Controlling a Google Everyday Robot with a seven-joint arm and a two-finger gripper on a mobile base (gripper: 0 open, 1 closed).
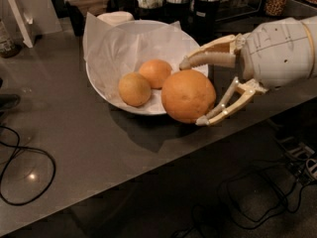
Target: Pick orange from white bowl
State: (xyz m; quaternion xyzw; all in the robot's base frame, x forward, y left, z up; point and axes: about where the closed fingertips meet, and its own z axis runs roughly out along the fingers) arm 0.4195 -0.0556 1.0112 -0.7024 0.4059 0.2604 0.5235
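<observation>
My gripper [193, 91] comes in from the right and is shut on the orange [187, 95], a large, deep-orange fruit with dimpled skin. I hold it lifted above the near right rim of the white bowl [101, 86]. One finger [210, 59] lies over the top of the orange and the other under its right side. The bowl is lined with crumpled white paper [119, 46] and still holds a duller yellowish fruit [134, 89] and a lighter orange one [155, 73].
The bowl stands on a grey countertop [64, 133] whose front edge runs diagonally. Dark containers [173, 1] stand behind the bowl. A white stand [20, 16] is at the back left. Black cables [25, 167] lie at the left and on the floor.
</observation>
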